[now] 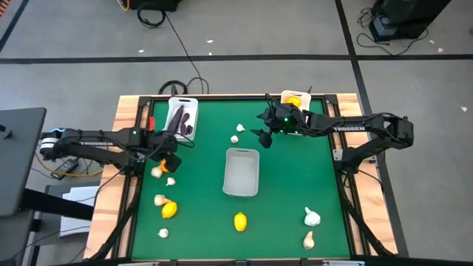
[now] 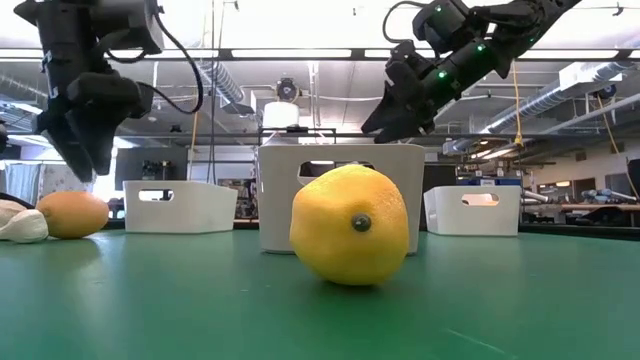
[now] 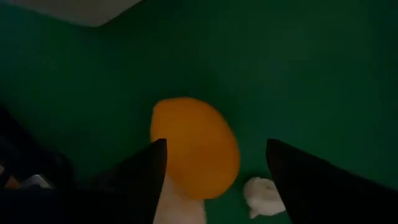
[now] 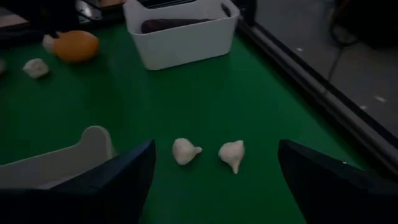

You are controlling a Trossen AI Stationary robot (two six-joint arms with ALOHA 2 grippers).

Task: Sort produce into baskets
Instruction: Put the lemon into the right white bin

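My left gripper [image 1: 168, 159] [image 3: 214, 144] hovers open near the table's left edge, pointing down. An orange citrus [image 3: 196, 146] [image 2: 72, 213] lies on the green mat below its fingers, with garlic bulbs [image 3: 262, 196] beside it. My right gripper [image 1: 260, 138] [image 4: 214, 146] stands open in the air at the far middle, above two garlic bulbs [image 4: 185, 151] [image 4: 232, 154]. One white basket [image 1: 171, 111] at the far left holds purple vegetables [image 1: 182, 122]. A second basket [image 1: 242, 171] sits mid-table. A third basket [image 1: 284, 94] at the far right holds a yellow citrus [image 1: 293, 101].
Toward the near edge lie two yellow citrus fruits [image 1: 169, 209] [image 1: 240, 221] and garlic bulbs [image 1: 159, 199] [image 1: 163, 233] [image 1: 312, 216]. The citrus [image 2: 350, 225] fills the middle of the low view. Wooden rails [image 1: 126, 118] border the mat.
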